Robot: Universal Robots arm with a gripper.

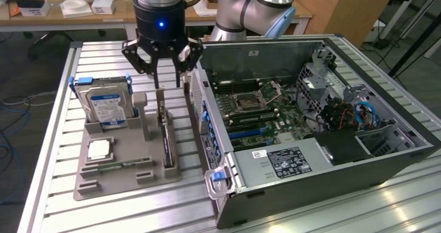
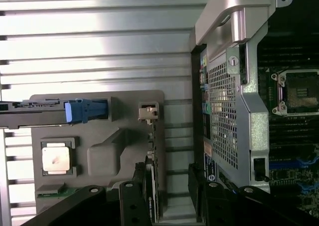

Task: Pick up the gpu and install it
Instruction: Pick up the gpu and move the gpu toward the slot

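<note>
- Nearest the lens, my gripper (image 2: 167, 206) shows two black, bolted fingers (image 2: 132, 206) spread wide apart and holding nothing.
- Between those fingers runs the gpu (image 2: 153, 186), a thin dark circuit board standing on its long edge, with a pale metal bracket at one end.
- From the exterior view, my gripper (image 1: 169, 86) points straight down, tips hanging just above the far end of the gpu (image 1: 165, 135); I cannot tell whether they touch it.
- My arm's silver-and-pale-blue joints bend behind the black wrist, where a small blue light glows.
- Moulded grey holder (image 1: 117, 179) – matt plastic, slotted – keeps the gpu upright on the ribbed aluminium table (image 1: 103, 57).
- Same holder carries a boxy silver hard drive (image 1: 103, 106) with a blue-white label, a square metal-topped processor (image 1: 98, 149) and a narrow green memory stick (image 1: 117, 166).
- Just beside the holder, on the exterior view's right, lies the open computer case (image 1: 255, 62) – grey steel with a perforated end, its green motherboard (image 1: 262, 109) exposed beside a labelled power supply (image 1: 282, 163).
</note>
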